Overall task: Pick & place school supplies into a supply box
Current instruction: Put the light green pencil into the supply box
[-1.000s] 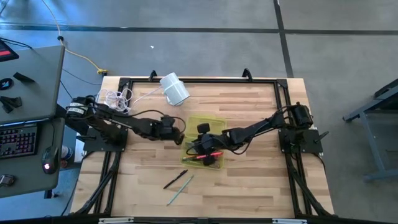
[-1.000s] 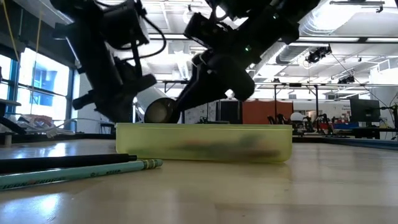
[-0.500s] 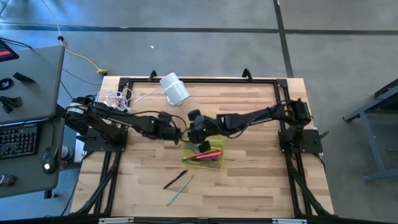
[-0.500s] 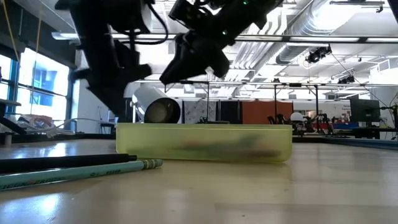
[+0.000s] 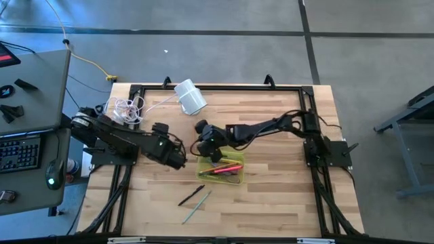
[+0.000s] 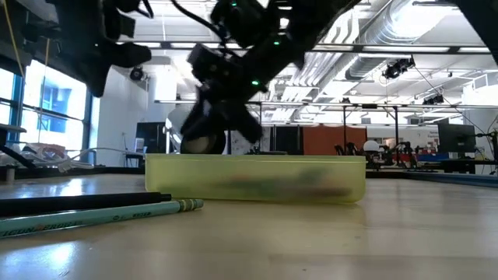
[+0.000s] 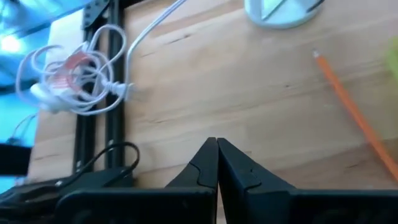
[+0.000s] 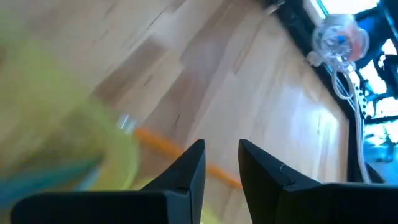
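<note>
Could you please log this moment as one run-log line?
left gripper: shut, empty | right gripper: open over orange pencil | box: partly filled

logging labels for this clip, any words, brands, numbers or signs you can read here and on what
None can be read.
teal pencil: dark print along its barrel, too blurred to read.
supply box: no lettering visible.
white cylinder: no lettering visible.
</note>
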Tool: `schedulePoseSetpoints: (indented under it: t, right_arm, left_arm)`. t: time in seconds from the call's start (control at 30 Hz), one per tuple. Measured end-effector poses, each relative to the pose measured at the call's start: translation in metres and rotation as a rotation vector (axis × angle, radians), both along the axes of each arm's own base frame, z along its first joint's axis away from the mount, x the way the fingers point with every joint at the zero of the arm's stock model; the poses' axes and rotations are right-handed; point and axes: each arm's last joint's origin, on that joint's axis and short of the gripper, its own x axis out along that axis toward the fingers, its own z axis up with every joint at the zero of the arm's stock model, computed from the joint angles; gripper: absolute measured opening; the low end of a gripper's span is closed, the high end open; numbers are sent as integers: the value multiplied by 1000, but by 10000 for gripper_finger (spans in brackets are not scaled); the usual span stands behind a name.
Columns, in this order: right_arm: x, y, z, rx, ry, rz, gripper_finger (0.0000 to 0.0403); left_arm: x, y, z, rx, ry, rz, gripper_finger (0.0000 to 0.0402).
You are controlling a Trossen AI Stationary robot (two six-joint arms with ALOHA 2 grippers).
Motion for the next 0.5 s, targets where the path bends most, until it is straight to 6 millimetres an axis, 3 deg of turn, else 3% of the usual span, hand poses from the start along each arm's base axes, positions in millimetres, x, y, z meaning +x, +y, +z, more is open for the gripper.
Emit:
schedulePoseSetpoints:
  t: [0.3,0.5]
  right_arm:
    - [34,-14,4,495,-38,-387,87]
    - [37,-16,0,579,-11,-491,91]
  left_arm:
    - [-7,-5,7,19,-39,-32,45]
    - [-5,-5,5,16,-40,-36,46]
